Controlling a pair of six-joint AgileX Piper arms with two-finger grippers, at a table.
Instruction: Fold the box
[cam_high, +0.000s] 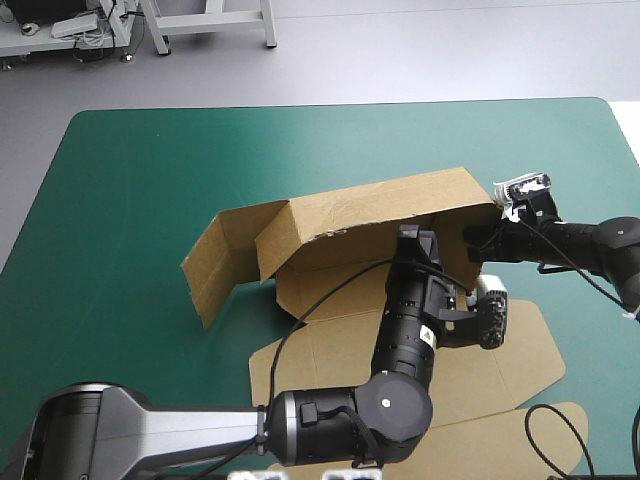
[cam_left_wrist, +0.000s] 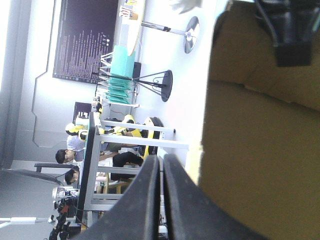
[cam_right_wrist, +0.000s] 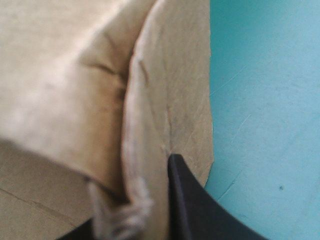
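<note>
**High view.** A brown box (cam_high: 345, 330), cut from a single sheet of board, lies partly erected at the centre of the frame on the table with the teal-green cover (cam_high: 120, 180). Its long wall (cam_high: 380, 215) stands raised, running from centre left to just right of centre. A short end flap (cam_high: 215, 265) at its left end is bent toward the lower edge of the frame. The remaining flat panels (cam_high: 520, 350) rest on the cover in the lower centre and lower right. The left arm (cam_high: 400, 340) enters from the lower left corner and reaches over the flat panels to the near face of the long wall. The right gripper (cam_high: 478, 240) comes in from the right edge and meets the right end of the long wall.

**Left wrist view.** The left gripper (cam_left_wrist: 162, 160) has its two black fingers drawn together into one pointed arch. Only a thin slit shows between them and nothing is held. A face of the brown board stands just beside it.

**Right wrist view.** One black finger (cam_right_wrist: 187, 200) lies against a folded edge of the board, which passes between the fingers. This claw is all but closed and grips the box. The teal-green cover shows beyond the board's edge.
</note>
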